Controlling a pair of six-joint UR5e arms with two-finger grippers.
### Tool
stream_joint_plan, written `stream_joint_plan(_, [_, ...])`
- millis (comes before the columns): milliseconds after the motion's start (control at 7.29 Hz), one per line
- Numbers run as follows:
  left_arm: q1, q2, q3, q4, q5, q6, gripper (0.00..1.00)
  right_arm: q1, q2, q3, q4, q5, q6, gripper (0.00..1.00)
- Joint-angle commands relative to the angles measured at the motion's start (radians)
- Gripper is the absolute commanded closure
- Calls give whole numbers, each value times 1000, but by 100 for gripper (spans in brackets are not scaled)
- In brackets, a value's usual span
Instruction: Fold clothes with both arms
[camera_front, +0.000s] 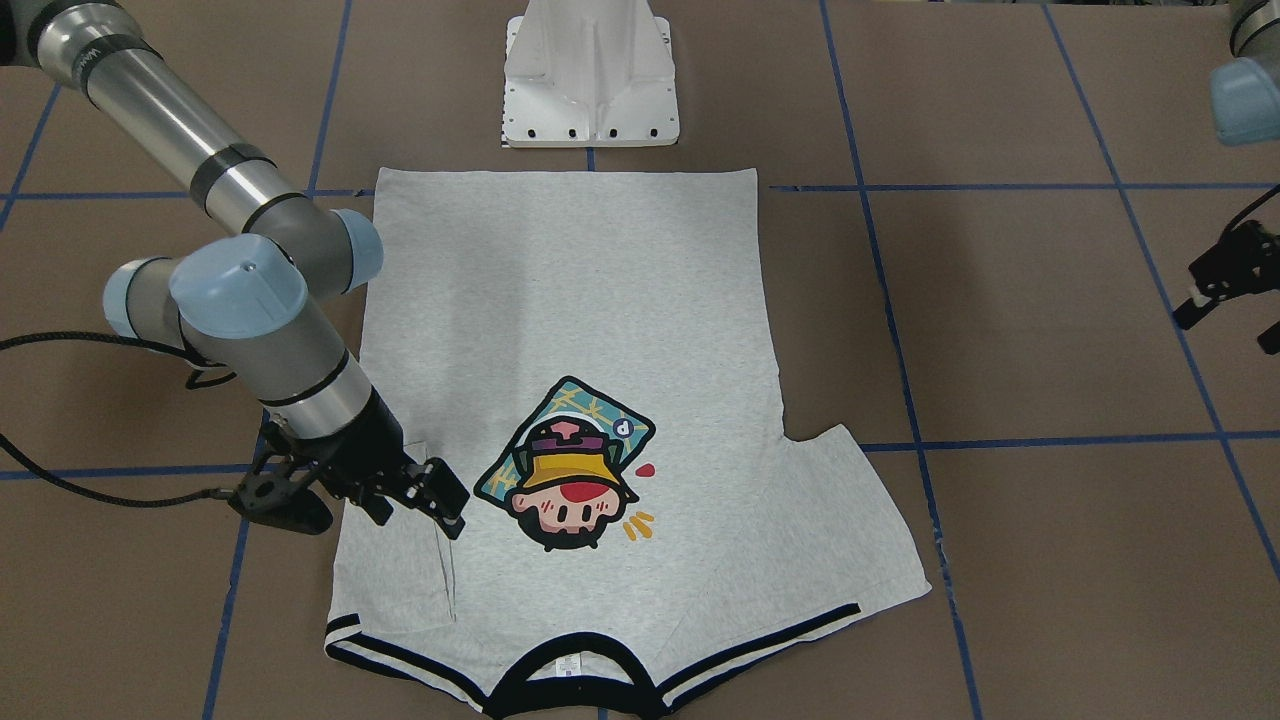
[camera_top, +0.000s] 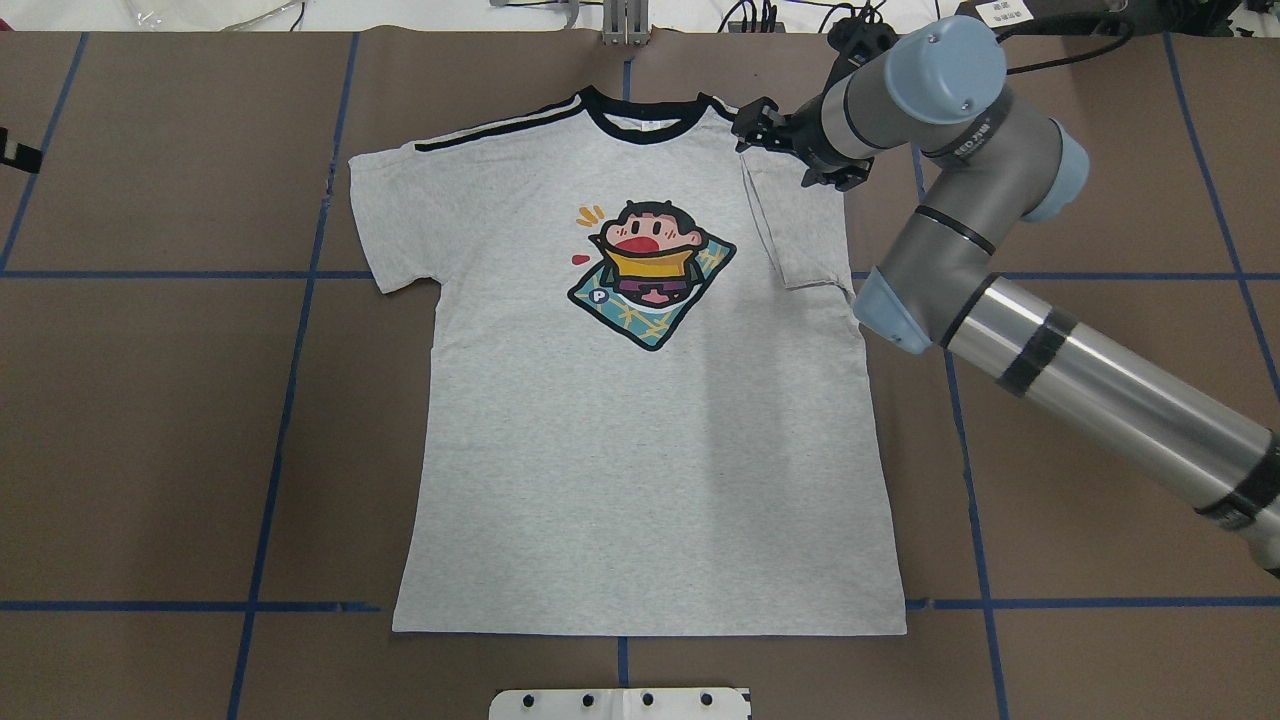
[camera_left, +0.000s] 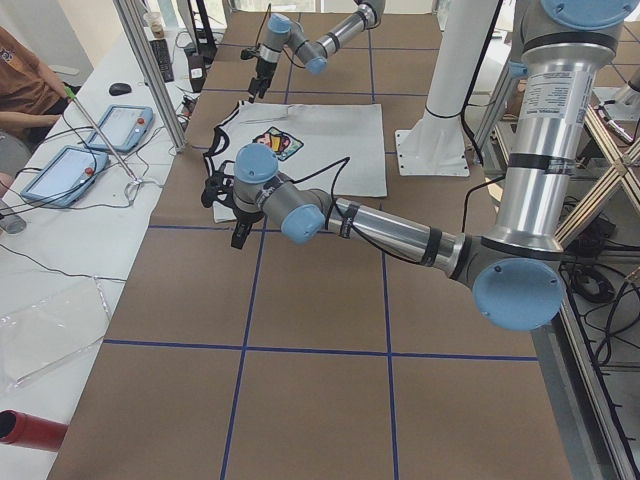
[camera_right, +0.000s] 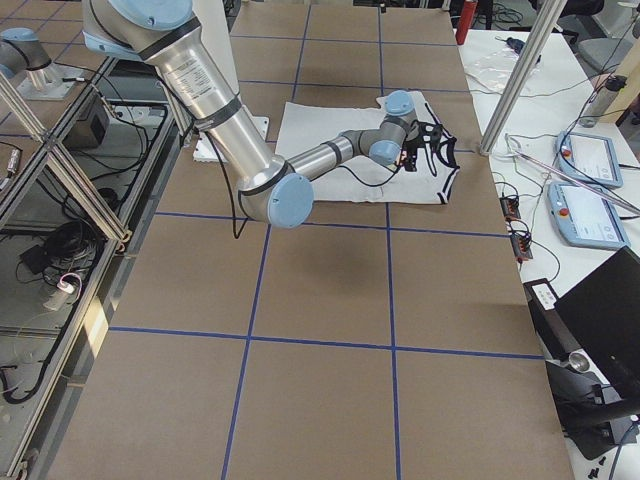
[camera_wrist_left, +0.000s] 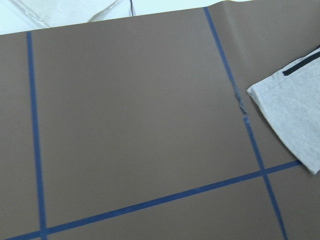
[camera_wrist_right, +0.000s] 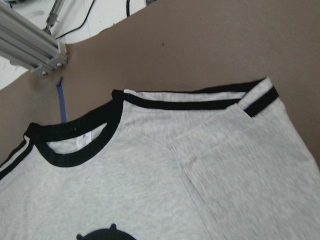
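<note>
T-shirt (camera_top: 640, 450) lies flat on the table (camera_top: 150, 400), print side up. Hem is toward the white base (camera_front: 590, 90), black collar (camera_top: 645, 128) on the far side. It sits centred, across the blue tape lines (camera_top: 290, 400).

Cartoon print (camera_top: 650, 270) is on the chest, fully visible.

Shirt state:
- Sleeve on the robot's right (camera_top: 800, 230) is folded in over the body and lies flat. Its crease runs down from the shoulder.
- Sleeve on the robot's left (camera_top: 385, 220) is spread out flat on the table.
- Black-and-white stripes (camera_top: 500, 130) run along both shoulders. On the right side the stripe end is turned in with the fold.

Right arm (camera_top: 1100, 390) reaches across the right half of the table. The right fingers (camera_front: 440, 495) are raised above the right shoulder, just beside the collar, over the top end of the folded sleeve. They are spread, with no cloth between them. They do not touch the fabric. The right wrist view shows collar, stripes and the fold, with no fingers in frame.

The left fingers (camera_front: 1195, 305) are off the shirt, well apart from it on the robot's left, above bare table. They are spread and hold nothing. The left wrist view shows table, tape lines and only the corner of the spread sleeve at its right edge.
</note>
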Motion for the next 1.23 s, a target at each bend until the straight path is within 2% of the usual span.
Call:
stream_joint_plan(0, [83, -189, 233, -70, -2, -124, 1, 18, -190, 246, -20, 90, 0, 0])
stream_joint_plan(137, [134, -269, 368, -162, 4, -157, 1, 23, -230, 284, -18, 94, -1, 0])
stream_joint_plan(411, [154, -404, 615, -361, 10, -285, 4, 32, -256, 300, -11, 99, -3, 0])
stream_joint_plan(549, [192, -467, 708, -407, 101, -293, 12, 32, -263, 302, -9, 96, -4, 0])
stream_joint_plan(686, [238, -520, 777, -425, 152, -301, 22, 31, -264, 299, -9, 85, -6, 0])
stream_joint_plan(823, [249, -554, 848, -454, 156, -303, 24, 32, -264, 299, -9, 84, -4, 0])
stream_joint_plan(1097, [268, -586, 897, -469, 156, -309, 37, 31, -269, 299, -5, 76, -4, 0])
